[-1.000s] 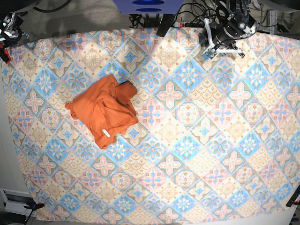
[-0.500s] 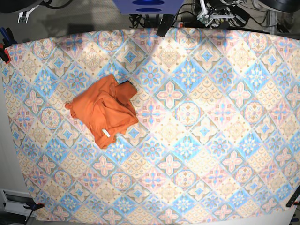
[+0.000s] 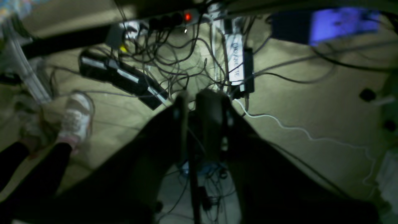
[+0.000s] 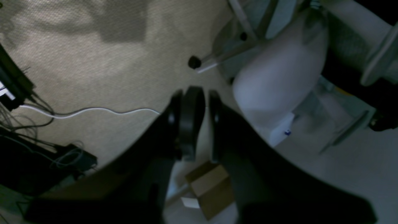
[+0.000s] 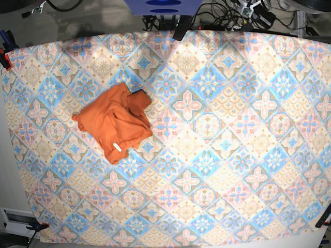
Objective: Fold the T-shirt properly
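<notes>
The orange T-shirt (image 5: 114, 123) lies crumpled in a heap on the left half of the table, its small white tag (image 5: 117, 147) showing near the front edge of the heap. Neither gripper is near it. Both arms are pulled back beyond the table's far edge. My left gripper (image 3: 191, 99) hangs over the floor with its dark fingers close together and nothing between them. The right gripper (image 4: 206, 96) is also above the floor, its fingers almost touching and holding nothing. Only a bit of the left arm (image 5: 252, 9) shows at the top of the base view.
The blue-and-beige patterned tablecloth (image 5: 232, 155) covers the whole table. Behind the table the floor holds tangled cables and a power strip (image 3: 124, 76), a person's shoe (image 3: 76, 116), a chair base (image 4: 245, 46) and a cardboard box (image 4: 208, 186).
The left arm has drawn back from the table's far right corner and almost left the base view. The T-shirt has not moved.
</notes>
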Available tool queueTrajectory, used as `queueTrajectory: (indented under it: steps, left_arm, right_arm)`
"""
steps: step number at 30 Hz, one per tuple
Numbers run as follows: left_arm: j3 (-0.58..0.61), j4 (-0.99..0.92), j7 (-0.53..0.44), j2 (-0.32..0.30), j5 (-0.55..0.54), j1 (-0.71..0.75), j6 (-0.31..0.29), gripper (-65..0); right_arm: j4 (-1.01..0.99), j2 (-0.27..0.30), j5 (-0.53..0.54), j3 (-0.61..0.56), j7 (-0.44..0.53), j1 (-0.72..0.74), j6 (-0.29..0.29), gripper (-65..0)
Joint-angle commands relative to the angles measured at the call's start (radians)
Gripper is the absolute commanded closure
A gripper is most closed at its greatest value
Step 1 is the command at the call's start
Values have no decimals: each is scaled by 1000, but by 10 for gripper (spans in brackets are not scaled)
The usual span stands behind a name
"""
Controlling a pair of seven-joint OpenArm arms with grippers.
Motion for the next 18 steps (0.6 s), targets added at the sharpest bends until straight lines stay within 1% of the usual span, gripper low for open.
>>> queueTrajectory:
  steps: [1, 3, 6, 9, 13, 15, 17, 18]
  left_arm:
    - [-14, -57, -10, -22, 33, -23, -4, -86]
    - [-49, -190, -45, -41, 65, -93, -4, -86]
    - [-115, -365, -93, -88, 109, -190, -4, -86]
    - [-146, -589, -160, -163, 157, -310, -4, -86]
    - [-145, -795, -240, -224, 217, -412, -4, -86]
    - [-143, -873, -285, -233, 272, -463, -4, -86]
    - [-143, -916, -300, -232, 340, -503, -4, -86]
    - [-143, -931, -300, -230, 367, -515, -4, -86]
  right_arm:
    - [-12, 14, -7, 5, 8, 0, -9, -66]
    - [-52, 14, -7, 5, 10, 28, -6, -66]
    - [-106, 3, -7, 5, 12, 71, 33, -66]
    - [-201, -8, -7, 5, 71, 131, 74, -66]
    - [-387, -17, -7, 5, 128, 229, 88, -66]
    - [-514, -20, -7, 5, 200, 289, 88, -66]
    - [-646, -26, -7, 5, 288, 344, 88, -66]
    - [-712, -39, -7, 5, 332, 373, 88, -66]
